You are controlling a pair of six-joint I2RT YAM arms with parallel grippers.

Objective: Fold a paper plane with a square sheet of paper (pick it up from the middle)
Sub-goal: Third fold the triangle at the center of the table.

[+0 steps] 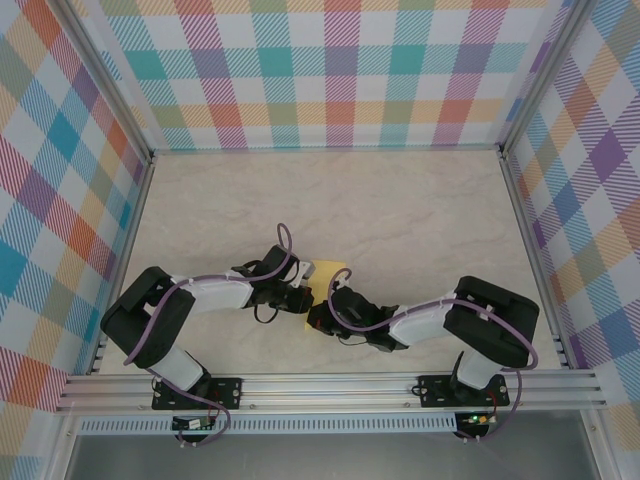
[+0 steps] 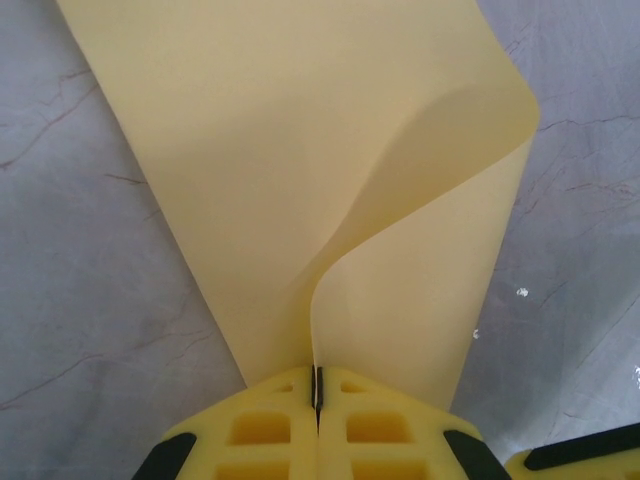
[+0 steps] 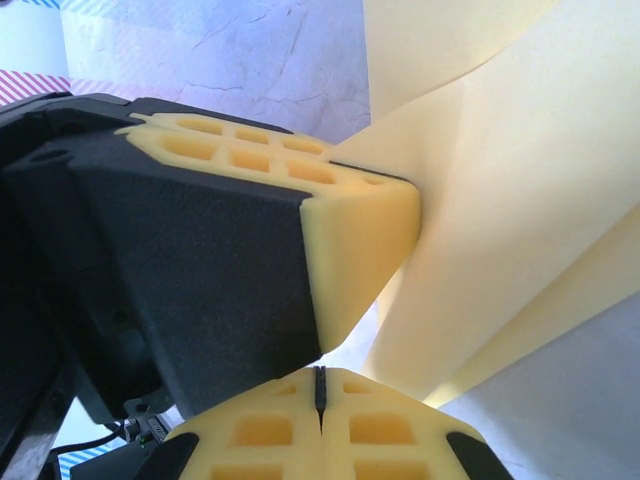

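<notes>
Right gripper (image 3: 320, 392), closest to the tabletop's (image 1: 420, 210) near edge, about mid-width: jaws together; cannot tell whether any paper is pinched. Left gripper (image 2: 318, 398), just beside and beyond it: jaws clamped on a raised fold of the square sheet of paper (image 2: 300, 150). The sheet curls upward and extends toward the far edge.

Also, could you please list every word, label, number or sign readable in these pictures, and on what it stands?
None can be read. The square sheet of paper is plain, the left tool and right tool bear no marking, and the checked walls and marbled table show pattern only. The small boards at the near edge are too small to read.
</notes>
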